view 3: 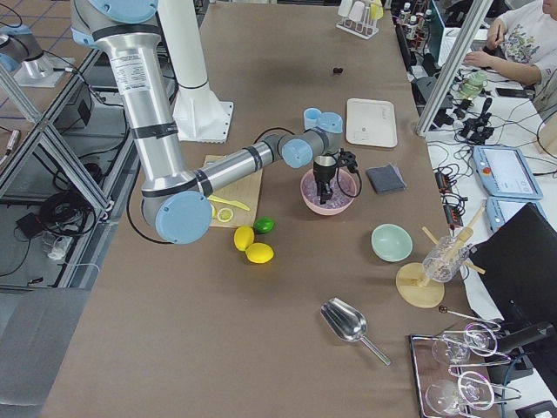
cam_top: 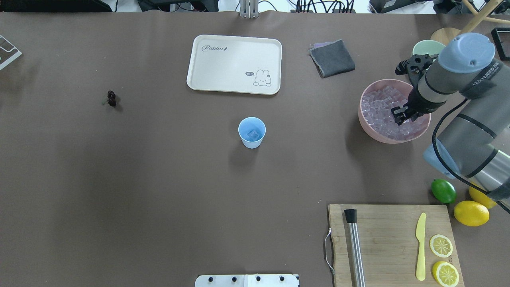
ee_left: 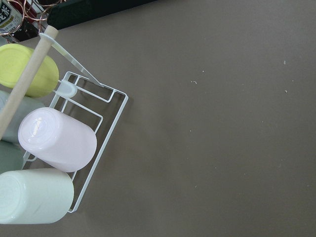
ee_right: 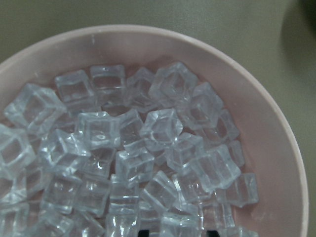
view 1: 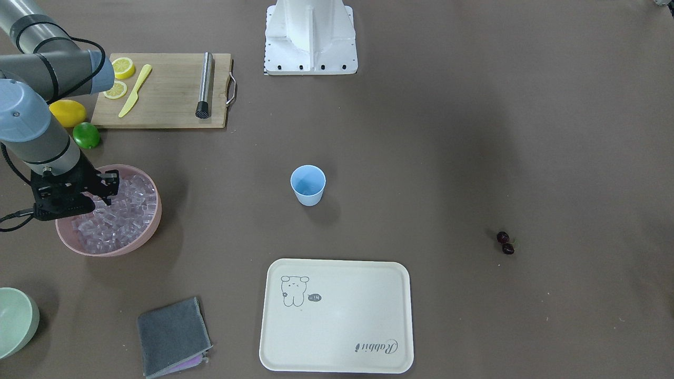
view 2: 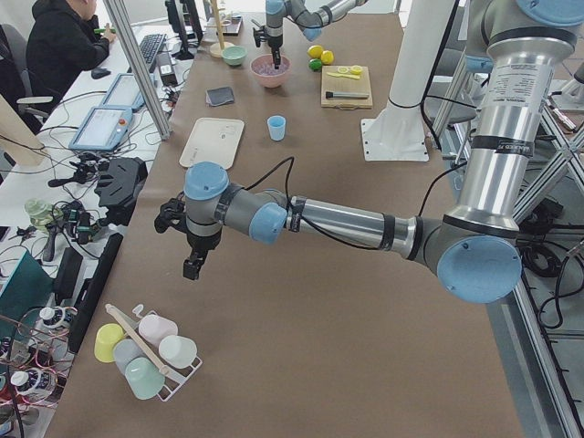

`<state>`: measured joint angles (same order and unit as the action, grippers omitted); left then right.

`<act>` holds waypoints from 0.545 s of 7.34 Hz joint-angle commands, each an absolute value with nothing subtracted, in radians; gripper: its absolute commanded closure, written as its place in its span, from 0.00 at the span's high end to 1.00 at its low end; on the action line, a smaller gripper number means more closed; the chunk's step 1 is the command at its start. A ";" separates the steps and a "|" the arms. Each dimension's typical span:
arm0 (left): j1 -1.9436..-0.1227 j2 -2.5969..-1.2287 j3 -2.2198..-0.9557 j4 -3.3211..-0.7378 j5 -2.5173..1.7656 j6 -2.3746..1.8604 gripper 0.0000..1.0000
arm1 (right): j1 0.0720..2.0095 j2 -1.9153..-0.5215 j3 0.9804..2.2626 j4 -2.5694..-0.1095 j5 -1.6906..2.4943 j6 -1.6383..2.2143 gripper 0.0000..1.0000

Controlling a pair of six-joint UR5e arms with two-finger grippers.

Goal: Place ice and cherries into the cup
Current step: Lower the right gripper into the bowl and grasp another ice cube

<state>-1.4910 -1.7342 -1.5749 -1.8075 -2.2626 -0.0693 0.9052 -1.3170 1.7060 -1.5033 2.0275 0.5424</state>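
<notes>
Right gripper: our right gripper [cam_top: 398, 115] points down with its tips among the ice [ee_right: 158, 128] heaped in the pink bowl [cam_top: 364, 115]. The wrist view shows two dark fingertips [ee_right: 143, 233] set well apart, with cubes between them, and we see nothing clamped.
Left gripper: our left gripper [view 2: 192, 267] hangs over bare table near a wire rack [ee_left: 124, 98] of pastel cups at the table's left end. We cannot tell whether it is wide or narrow.
Cup: the cup [cam_top: 252, 132] stands upright near the table's middle, well apart from the bowl, with one cube lying in its bottom.
Cherries: the cherries [cam_top: 112, 102] lie together on the table, well off to the cup's left.
Around the bowl: a lime [view 1: 86, 135] and a lemon [view 1: 68, 112] sit just beside it. Next to them is the cutting board [view 1: 168, 100], which bears lemon slices [view 1: 122, 67], a yellow knife [view 1: 135, 90] and a metal muddler [view 1: 205, 84].
Beyond the cup: a cream tray [cam_top: 223, 67] and a folded grey cloth [cam_top: 332, 57].
Hidden: in the front view our right wrist covers part of the heap, and the pale green bowl [view 1: 16, 321] is cut by that view's edge. The right fingers show only as tips at the bottom edge of the wrist view.
Materials: the cubes are clear and glassy with rounded corners. The bowl is smooth pink with a thin rim, and the cup is tapered light-blue plastic. The board is wood with a metal handle.
</notes>
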 commanded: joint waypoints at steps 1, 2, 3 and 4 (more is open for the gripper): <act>-1.491 -1.718 -1.574 -1.836 -2.263 -0.071 0.98 | 0.905 -1.321 1.707 -1.503 2.025 0.543 0.24; -1.491 -1.718 -1.572 -1.845 -2.263 -0.071 0.98 | 0.905 -1.319 1.709 -1.503 2.025 0.546 0.11; -1.491 -1.718 -1.566 -1.847 -2.263 -0.071 0.98 | 0.907 -1.319 1.718 -1.503 2.026 0.548 0.00; -1.490 -1.718 -1.565 -1.847 -2.263 -0.071 0.98 | 0.917 -1.315 1.753 -1.505 2.036 0.546 0.00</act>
